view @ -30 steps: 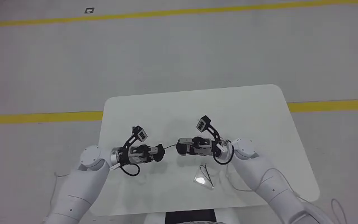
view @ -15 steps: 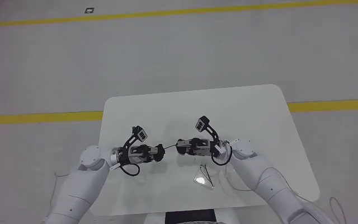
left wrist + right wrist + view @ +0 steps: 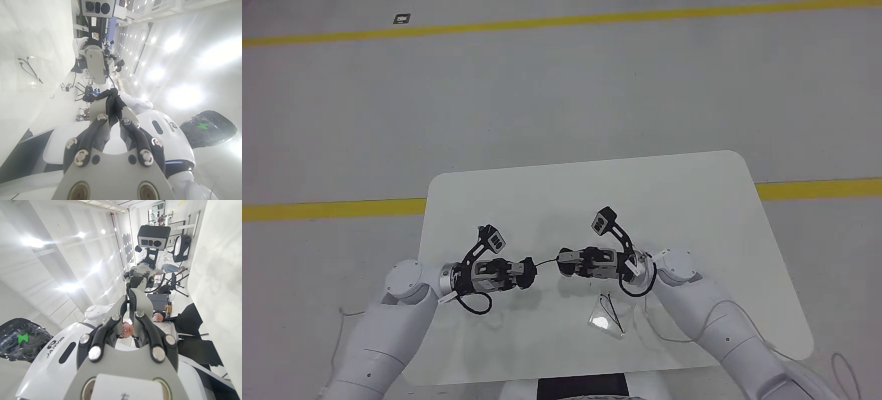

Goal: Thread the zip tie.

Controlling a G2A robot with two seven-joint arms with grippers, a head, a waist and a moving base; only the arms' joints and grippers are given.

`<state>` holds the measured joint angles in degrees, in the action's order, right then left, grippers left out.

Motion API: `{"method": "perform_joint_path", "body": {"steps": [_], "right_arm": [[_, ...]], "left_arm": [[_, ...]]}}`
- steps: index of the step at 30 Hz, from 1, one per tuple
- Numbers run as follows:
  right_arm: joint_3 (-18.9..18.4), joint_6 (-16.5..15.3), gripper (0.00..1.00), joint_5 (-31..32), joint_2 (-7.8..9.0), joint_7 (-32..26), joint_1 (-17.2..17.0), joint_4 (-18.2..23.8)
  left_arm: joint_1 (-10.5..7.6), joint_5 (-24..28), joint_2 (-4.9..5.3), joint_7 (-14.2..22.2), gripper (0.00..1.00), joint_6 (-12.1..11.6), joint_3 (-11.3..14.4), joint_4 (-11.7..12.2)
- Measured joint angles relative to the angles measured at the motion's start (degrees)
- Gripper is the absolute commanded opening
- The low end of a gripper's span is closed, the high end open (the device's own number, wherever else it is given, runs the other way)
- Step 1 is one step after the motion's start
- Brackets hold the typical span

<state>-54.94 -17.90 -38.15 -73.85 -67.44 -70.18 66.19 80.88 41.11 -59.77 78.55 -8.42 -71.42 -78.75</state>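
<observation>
Over the white table (image 3: 712,200), my left gripper (image 3: 529,272) and right gripper (image 3: 562,262) faced each other, each pinched shut on 1 end of the black zip tie (image 3: 545,264) stretched between them. A small clear bag (image 3: 604,320) lay nearby.

L pincer (image 3: 528,272), R pincer (image 3: 563,262) facing, close together, both clamped.
</observation>
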Motion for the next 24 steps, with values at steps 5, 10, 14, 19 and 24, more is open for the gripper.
{"method": "perform_joint_path", "body": {"steps": [5,10,14,19,24], "right_arm": [[-0.58,-0.21,0.00,0.81,0.25,1.17,-0.68,1.12],[-1.92,-0.62,0.00,2.06,0.69,3.88,-1.80,2.51],[-2.62,-0.99,0.00,2.96,0.92,5.07,-2.23,3.17],[-2.59,-0.98,0.00,2.91,0.91,5.02,-2.21,3.13],[-2.54,-0.96,0.00,4.16,0.95,7.15,-2.89,4.77]], "left_arm": [[0.00,0.00,0.00,0.00,1.00,0.00,0.00,0.00],[0.00,0.00,0.00,0.00,1.00,0.00,0.00,0.00],[0.00,0.00,0.00,0.00,1.00,0.00,0.00,0.00],[0.00,0.00,0.00,0.00,1.00,0.00,0.00,0.00],[0.08,-0.37,-0.02,-0.58,1.00,-0.05,0.38,-0.46]]}}
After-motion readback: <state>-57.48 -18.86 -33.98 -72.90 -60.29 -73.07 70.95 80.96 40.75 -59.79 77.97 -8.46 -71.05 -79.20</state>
